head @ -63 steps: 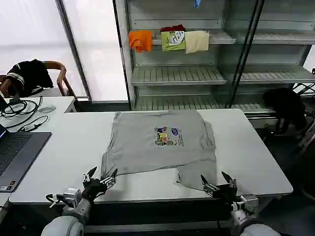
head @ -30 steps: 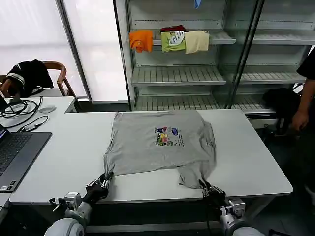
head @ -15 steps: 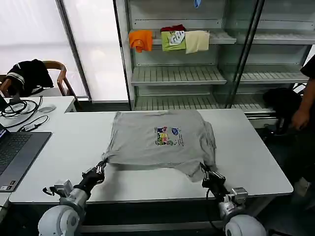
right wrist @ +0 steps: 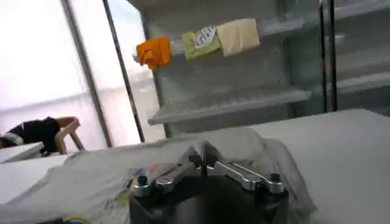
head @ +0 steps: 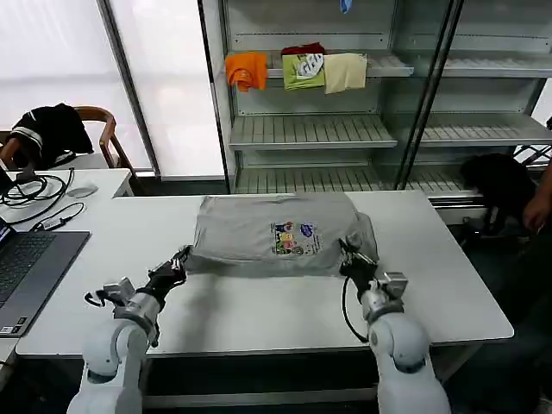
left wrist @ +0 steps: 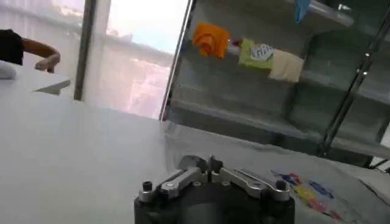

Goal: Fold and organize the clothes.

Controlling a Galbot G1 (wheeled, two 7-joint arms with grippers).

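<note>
A light grey T-shirt (head: pixel 250 233) with a small multicoloured chest print (head: pixel 294 239) lies across the far half of the white table (head: pixel 259 310). Its near hem is lifted and drawn back over the body. My left gripper (head: pixel 181 258) is shut on the hem's left corner, and my right gripper (head: pixel 348 253) is shut on the right corner. In the left wrist view the left gripper (left wrist: pixel 207 165) has its jaws closed, with grey cloth (left wrist: pixel 341 185) spreading ahead. The right gripper (right wrist: pixel 203 159) pinches a ridge of the shirt (right wrist: pixel 79 176) in the right wrist view.
Behind the table stands a metal shelf unit (head: pixel 310 131) with folded orange (head: pixel 247 70), green (head: pixel 304 69) and cream (head: pixel 345 72) garments. A laptop (head: pixel 26 272) and cables (head: pixel 39 197) lie at the left. A black jacket (head: pixel 47 134) hangs on a chair. A person's arm (head: pixel 541 200) shows at the right edge.
Both grippers shut on the shirt's near corners at the table's front edge and carried them away from me, so the near hem is now held up in the air.
</note>
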